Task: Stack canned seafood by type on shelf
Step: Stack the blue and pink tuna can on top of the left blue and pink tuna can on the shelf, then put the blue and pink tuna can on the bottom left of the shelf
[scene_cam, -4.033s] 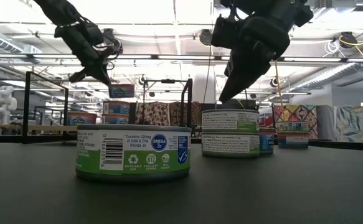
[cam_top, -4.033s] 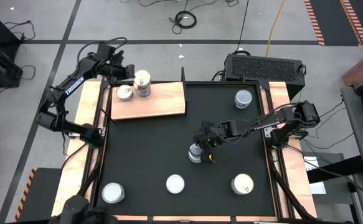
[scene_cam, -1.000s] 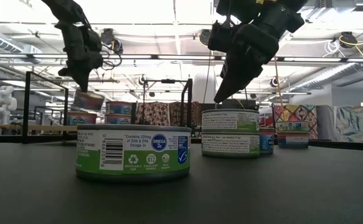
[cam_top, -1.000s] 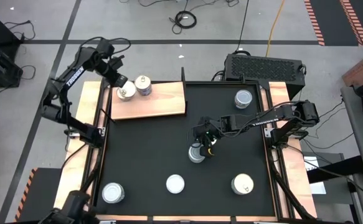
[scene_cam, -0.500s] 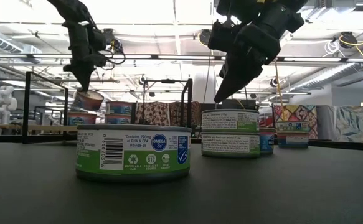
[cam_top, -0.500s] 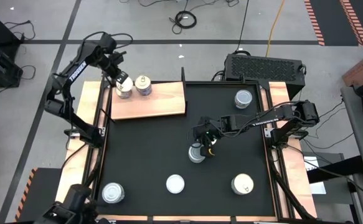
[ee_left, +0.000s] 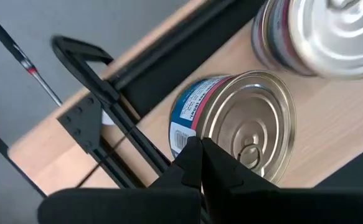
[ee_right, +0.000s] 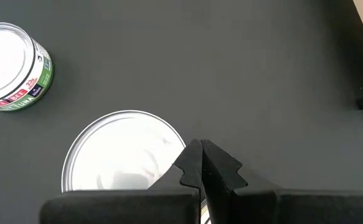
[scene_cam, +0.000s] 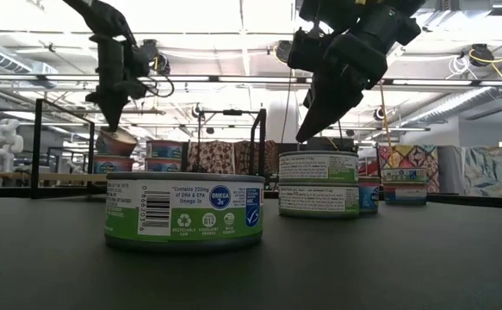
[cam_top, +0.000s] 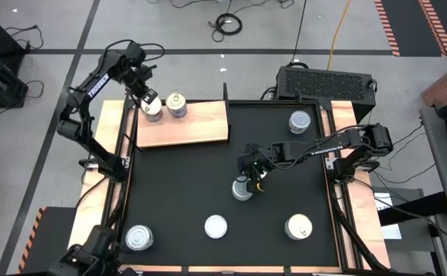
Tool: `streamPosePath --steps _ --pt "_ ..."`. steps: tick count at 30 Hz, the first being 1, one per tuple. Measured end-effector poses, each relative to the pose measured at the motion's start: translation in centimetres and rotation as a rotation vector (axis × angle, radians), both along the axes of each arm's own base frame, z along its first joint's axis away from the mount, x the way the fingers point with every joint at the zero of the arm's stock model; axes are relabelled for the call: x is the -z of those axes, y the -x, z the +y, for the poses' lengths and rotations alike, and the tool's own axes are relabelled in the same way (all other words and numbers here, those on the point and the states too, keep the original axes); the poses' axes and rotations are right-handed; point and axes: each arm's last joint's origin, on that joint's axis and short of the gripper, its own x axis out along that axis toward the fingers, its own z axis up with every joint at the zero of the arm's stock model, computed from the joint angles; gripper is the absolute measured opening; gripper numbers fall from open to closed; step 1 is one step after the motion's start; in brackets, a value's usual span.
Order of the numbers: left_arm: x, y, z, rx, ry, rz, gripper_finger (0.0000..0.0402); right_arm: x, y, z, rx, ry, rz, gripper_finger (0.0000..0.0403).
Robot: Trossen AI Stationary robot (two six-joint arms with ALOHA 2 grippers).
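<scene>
At shelf (cam_top: 185, 123) back-left corner, L gripper (cam_top: 144, 98) sits right over tin (cam_top: 153, 108), fingers pressed together, gripping its rim. R gripper (cam_top: 255, 178), closed empty, beside mid-mat tin (cam_top: 241, 188).

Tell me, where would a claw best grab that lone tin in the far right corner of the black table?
Probably from straight above, fingers closing across the round side wall of the tin. It stands upright and short, its flat lid offers no hold, and black table lies bare all around it, so either side looks free.
</scene>
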Motion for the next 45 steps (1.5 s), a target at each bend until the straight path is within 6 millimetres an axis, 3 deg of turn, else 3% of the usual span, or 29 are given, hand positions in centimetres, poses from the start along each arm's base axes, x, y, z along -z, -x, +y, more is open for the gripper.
streamPosePath --steps 6,19,45 --pt "1.0 -0.2 0.6 0.003 0.049 0.016 0.0 0.0 0.0 0.0 0.001 -0.001 0.0 0.0" --pt "1.1 -0.3 0.7 -0.022 0.042 0.006 0.0002 0.0 0.0 0.0 -0.007 0.005 0.0 0.0" --pt "1.0 -1.1 0.6 -0.008 -0.019 0.101 0.0093 0.0 0.0 0.0 -0.007 0.005 0.0 0.0"
